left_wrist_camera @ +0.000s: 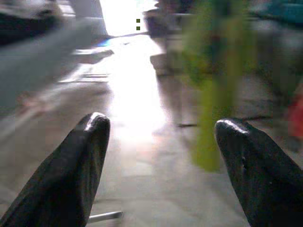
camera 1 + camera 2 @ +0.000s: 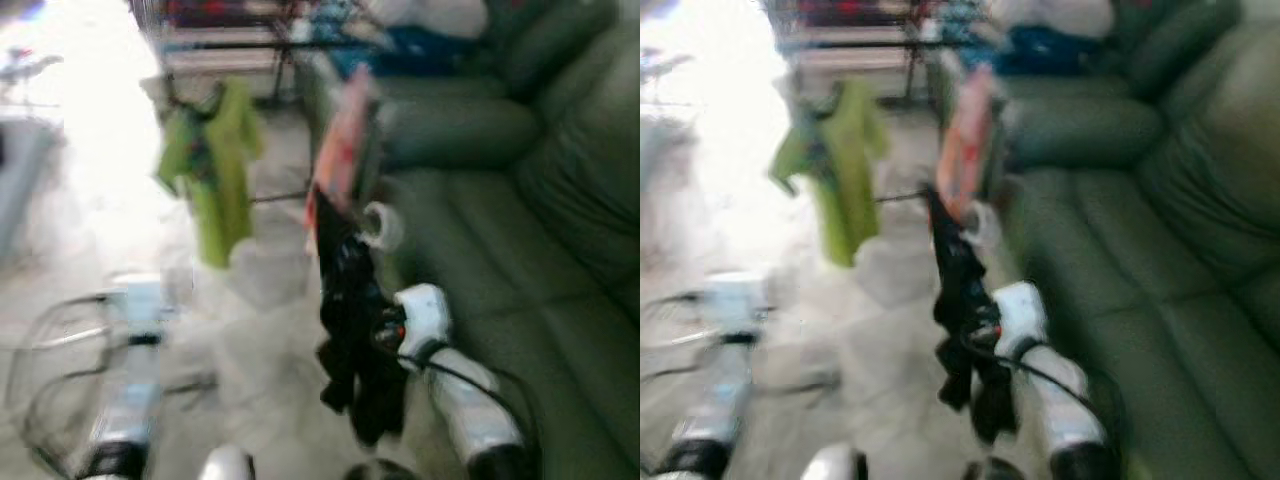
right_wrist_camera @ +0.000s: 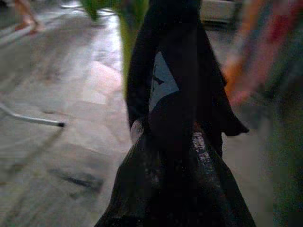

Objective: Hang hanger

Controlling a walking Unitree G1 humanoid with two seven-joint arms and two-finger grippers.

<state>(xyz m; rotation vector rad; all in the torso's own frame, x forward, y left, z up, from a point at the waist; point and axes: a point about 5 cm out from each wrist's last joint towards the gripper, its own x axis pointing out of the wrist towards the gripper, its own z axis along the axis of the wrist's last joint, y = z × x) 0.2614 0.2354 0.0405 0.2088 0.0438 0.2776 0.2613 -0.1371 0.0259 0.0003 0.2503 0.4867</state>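
The head views are blurred, but the room reads clearly enough: a pale, glossy tiled floor (image 2: 250, 330) washed by strong light from the far left, with a dark green sofa (image 2: 520, 250) as the landmark along the right side. Just off the sofa's near arm the right pincer (image 2: 975, 335) is raised, pressed together on a black garment (image 2: 350, 330) that drapes down over its fingers; in the right wrist view the dark cloth (image 3: 175, 94) covers the fingertips, and whether a hanger is inside it cannot be told. Right beside the sofa's arm, past the black garment, hangs a pink and orange garment (image 2: 340, 150), and farther out from the sofa a lime green shirt (image 2: 215, 165) hangs above the floor (the rail carrying them is too smeared to make out). Bundles of blue and white cloth (image 2: 420, 30) lie at the sofa's far end. The left pincer (image 1: 161, 156) hovers well above the bare floor well away from the sofa, its two black fingers (image 1: 71, 175) spread apart and holding nothing.
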